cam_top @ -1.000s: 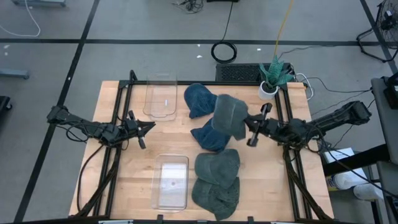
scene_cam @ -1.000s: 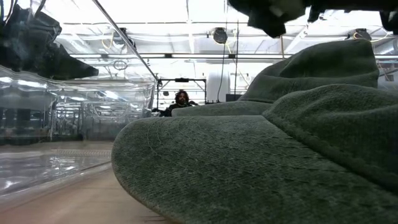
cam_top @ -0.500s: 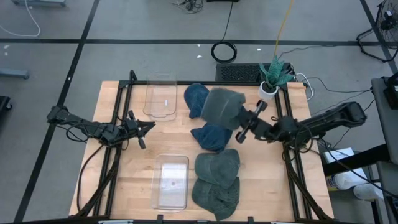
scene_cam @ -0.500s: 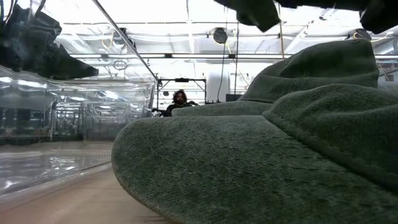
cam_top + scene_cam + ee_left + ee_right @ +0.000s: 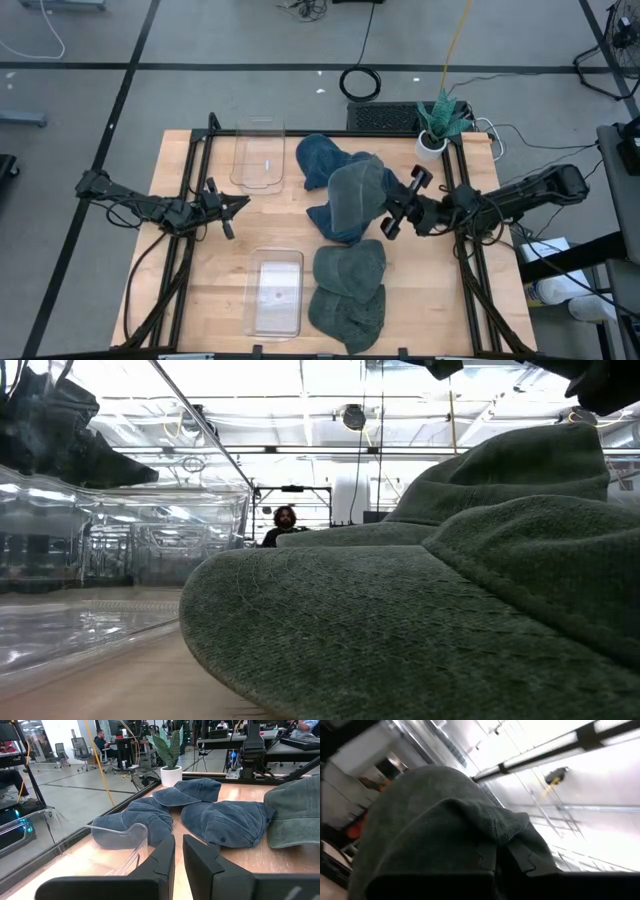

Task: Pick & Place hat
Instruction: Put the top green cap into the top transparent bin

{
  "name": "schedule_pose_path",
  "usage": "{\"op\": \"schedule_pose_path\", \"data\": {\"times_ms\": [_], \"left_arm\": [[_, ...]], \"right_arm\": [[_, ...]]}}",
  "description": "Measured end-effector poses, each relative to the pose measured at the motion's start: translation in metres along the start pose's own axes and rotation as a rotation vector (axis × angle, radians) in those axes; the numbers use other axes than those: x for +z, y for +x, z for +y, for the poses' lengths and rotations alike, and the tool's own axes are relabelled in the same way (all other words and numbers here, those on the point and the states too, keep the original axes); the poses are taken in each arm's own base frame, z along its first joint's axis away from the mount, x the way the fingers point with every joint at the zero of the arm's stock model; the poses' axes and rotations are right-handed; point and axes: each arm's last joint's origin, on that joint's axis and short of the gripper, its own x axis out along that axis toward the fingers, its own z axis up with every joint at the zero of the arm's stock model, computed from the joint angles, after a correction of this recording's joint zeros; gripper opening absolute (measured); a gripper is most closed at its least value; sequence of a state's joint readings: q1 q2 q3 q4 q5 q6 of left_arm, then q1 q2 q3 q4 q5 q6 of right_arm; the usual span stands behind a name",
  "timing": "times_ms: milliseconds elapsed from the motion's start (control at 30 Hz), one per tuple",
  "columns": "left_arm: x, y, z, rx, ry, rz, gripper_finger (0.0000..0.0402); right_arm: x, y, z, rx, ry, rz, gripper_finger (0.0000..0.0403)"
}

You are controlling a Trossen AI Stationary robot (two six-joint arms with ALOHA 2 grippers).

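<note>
My right gripper point(image 5: 388, 213) is shut on a grey-green hat point(image 5: 356, 194), held up over the table's middle above a blue hat point(image 5: 335, 222). In the right wrist view the held hat point(image 5: 435, 820) bulges over my fingers. A second blue hat point(image 5: 319, 160) lies farther back. Two more grey-green hats point(image 5: 350, 266) point(image 5: 346, 311) lie by the near edge and fill the low view point(image 5: 400, 620). My left gripper point(image 5: 240, 204) waits at the table's left, slightly open and level, with nothing between its fingers point(image 5: 166, 860). My right gripper pinches the hat's edge point(image 5: 495, 842) between its two fingers. It comes from the table's right and slants upward. The hat is lifted clear, with its crown bulging beyond and above the fingertips. The cloth hides how many layers are in the pinch.
Two clear plastic trays stand on the wooden table, one at the back left point(image 5: 258, 154) and one at the near left point(image 5: 274, 291). A potted plant point(image 5: 437, 122) stands at the back right corner. A person point(image 5: 285, 520) sits far behind the table.
My right gripper has gone a little toward the table's left and up. Its wrist has rolled and its fingers have tipped upward. The held hat has swung and turned about with it, staying clear above the blue hat.
</note>
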State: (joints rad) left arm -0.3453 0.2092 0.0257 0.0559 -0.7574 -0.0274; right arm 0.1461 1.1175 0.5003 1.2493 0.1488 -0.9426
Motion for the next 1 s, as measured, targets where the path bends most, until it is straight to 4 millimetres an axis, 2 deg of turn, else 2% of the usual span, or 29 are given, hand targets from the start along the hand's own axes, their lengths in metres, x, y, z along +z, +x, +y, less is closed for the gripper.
{"op": "schedule_pose_path", "data": {"times_ms": [133, 367, 433, 667, 800, 1000], "left_arm": [[0.004, 0.000, 0.000, -0.002, -0.045, -0.033, 0.0047], [0.039, -0.006, 0.004, -0.083, -0.475, -0.330, 0.0047], [0.043, -0.008, 0.006, -0.067, -0.536, -0.369, 0.0047], [0.045, -0.009, 0.010, 0.057, -0.476, -0.385, 0.0047], [0.045, -0.009, 0.012, 0.086, -0.679, -0.391, 0.0047], [0.044, -0.006, 0.015, 0.115, -0.804, -0.409, 0.0047]], "right_arm": [[-0.007, 0.001, -0.004, 0.010, 0.013, -0.007, 0.0000], [-0.023, 0.002, -0.008, 0.011, 0.012, 0.077, 0.0000], [-0.027, 0.002, -0.007, 0.029, 0.013, 0.107, 0.0000], [-0.033, 0.001, -0.001, 0.094, 0.024, 0.174, 0.0000], [-0.036, 0.000, -0.001, 0.059, 0.035, 0.245, 0.0000], [-0.040, -0.001, 0.000, 0.033, 0.016, 0.324, 0.0000]]}}
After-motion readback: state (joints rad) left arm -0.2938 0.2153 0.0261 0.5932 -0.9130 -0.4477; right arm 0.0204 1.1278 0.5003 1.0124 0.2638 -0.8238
